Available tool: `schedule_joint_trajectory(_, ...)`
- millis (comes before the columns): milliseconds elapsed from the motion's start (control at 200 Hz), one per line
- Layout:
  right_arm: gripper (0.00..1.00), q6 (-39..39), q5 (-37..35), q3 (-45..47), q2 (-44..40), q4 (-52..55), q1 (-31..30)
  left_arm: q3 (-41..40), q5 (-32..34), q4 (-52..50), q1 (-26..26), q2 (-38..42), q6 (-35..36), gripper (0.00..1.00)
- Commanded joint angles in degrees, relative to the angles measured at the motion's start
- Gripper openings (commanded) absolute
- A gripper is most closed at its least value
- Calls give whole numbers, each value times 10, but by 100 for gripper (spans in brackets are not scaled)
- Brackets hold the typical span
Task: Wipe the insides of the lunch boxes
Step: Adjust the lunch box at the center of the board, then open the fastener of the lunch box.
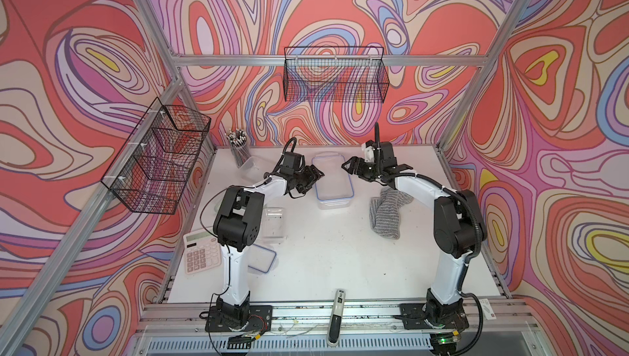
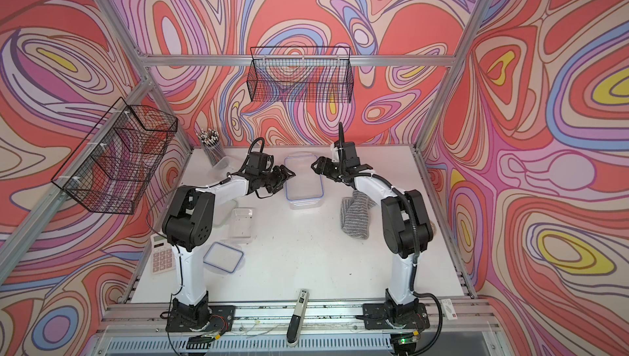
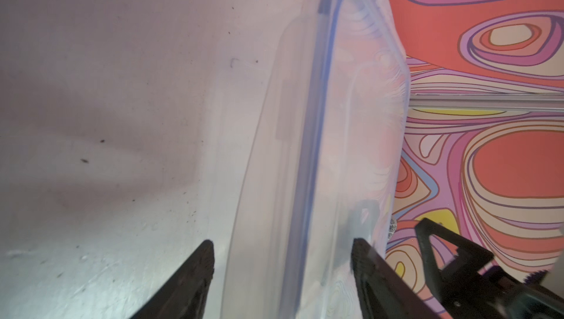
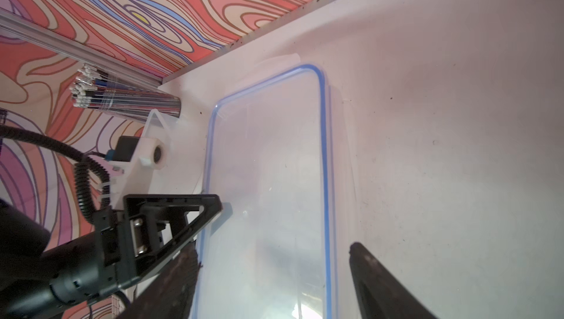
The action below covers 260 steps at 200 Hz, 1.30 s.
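The large clear lunch box [image 1: 333, 184] [image 2: 304, 184] stands at the back middle of the table with a blue-rimmed lid on it. My left gripper [image 1: 319, 174] [image 3: 282, 242] is open, its fingers astride the box's left edge [image 3: 305, 119]. From the right, my right gripper [image 1: 345, 165] [image 4: 274, 247] hangs open over the lid [image 4: 268, 165], one finger against the blue rim. A small clear tub [image 1: 275, 223] stands open near the left arm. Another tub [image 1: 251, 165] sits by the pen cup. A loose blue-rimmed lid [image 1: 261, 258] lies in front.
The grey striped cloth [image 1: 388, 213] lies crumpled under the right arm. A pen cup [image 1: 238, 148] stands at the back left and a calculator [image 1: 200, 255] at the front left. Wire baskets [image 1: 335, 76] hang on the walls. A pen-like tool [image 1: 337, 317] lies on the front rail.
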<state>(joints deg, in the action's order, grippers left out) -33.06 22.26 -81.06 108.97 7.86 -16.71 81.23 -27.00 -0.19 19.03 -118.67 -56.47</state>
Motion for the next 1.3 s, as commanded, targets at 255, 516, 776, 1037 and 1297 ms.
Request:
schedule_joint_trajectory(255, 79, -113, -7, 167, -53, -226, 5, -34, -17, -9, 1, 31, 12, 74)
schedule_joint_trajectory(516, 76, -199, -22, 254, -37, -402, 5, -65, -33, 19, 7, 36, -4, 74)
schedule_joint_trajectory(776, 73, -296, -20, 284, 20, -539, 4, -87, -37, 44, 13, 34, -25, 74)
schedule_joint_trajectory(1037, 72, -346, -29, 295, 63, -614, -2, -103, -36, 57, 16, 36, -36, 74)
schedule_joint_trajectory(1297, 67, -408, -39, 305, 95, -699, -15, -111, -33, 64, 17, 36, -45, 73)
